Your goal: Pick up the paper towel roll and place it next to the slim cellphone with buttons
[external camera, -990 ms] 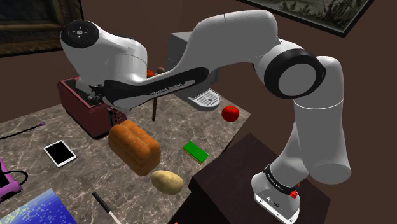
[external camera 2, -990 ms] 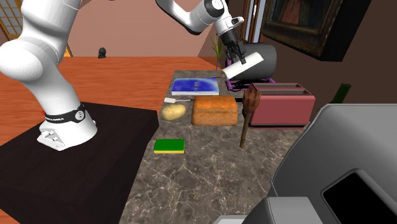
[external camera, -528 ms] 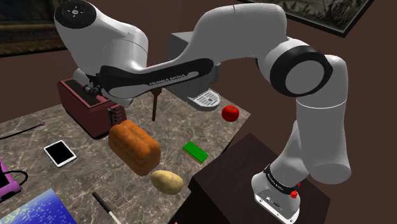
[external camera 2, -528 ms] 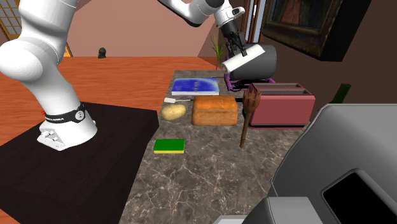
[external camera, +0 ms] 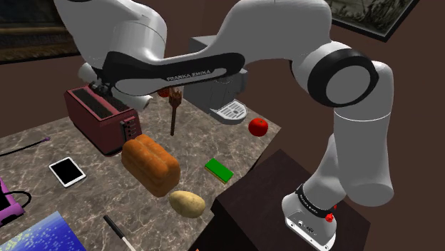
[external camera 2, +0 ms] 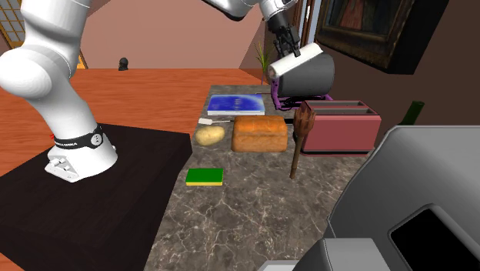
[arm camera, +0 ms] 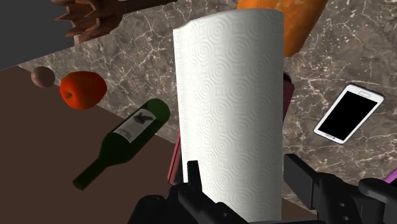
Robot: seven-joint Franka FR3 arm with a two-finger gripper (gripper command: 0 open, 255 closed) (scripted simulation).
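Note:
My gripper point(external camera 2: 286, 45) is shut on the white paper towel roll point(external camera 2: 297, 63) and holds it tilted in the air, above the far end of the dark red toaster point(external camera 2: 339, 123). Through the wrist camera, the roll point(arm camera: 229, 108) stands between the black fingers point(arm camera: 191, 178), which clasp its lower part. A white phone with a black screen point(external camera: 67, 171) lies flat on the marble counter point(external camera: 85, 214), near the shoulder view's left. Beyond the roll lies the same phone point(arm camera: 350, 113). A purple object point(external camera: 6, 203) sits at the counter's left edge.
A bread loaf point(external camera: 150, 164), potato point(external camera: 187, 204), green sponge point(external camera: 219, 170), tomato point(external camera: 258, 127), upright wooden utensil point(external camera: 173, 114) and blue book point(external camera: 43, 232) share the counter. A grey coffee machine point(external camera: 214, 71) stands at the back. A dark bottle point(arm camera: 121, 143) lies beside the toaster.
The arm has risen and carried the roll higher above the toaster. The roll is tilted about as much as before. The grip has not changed.

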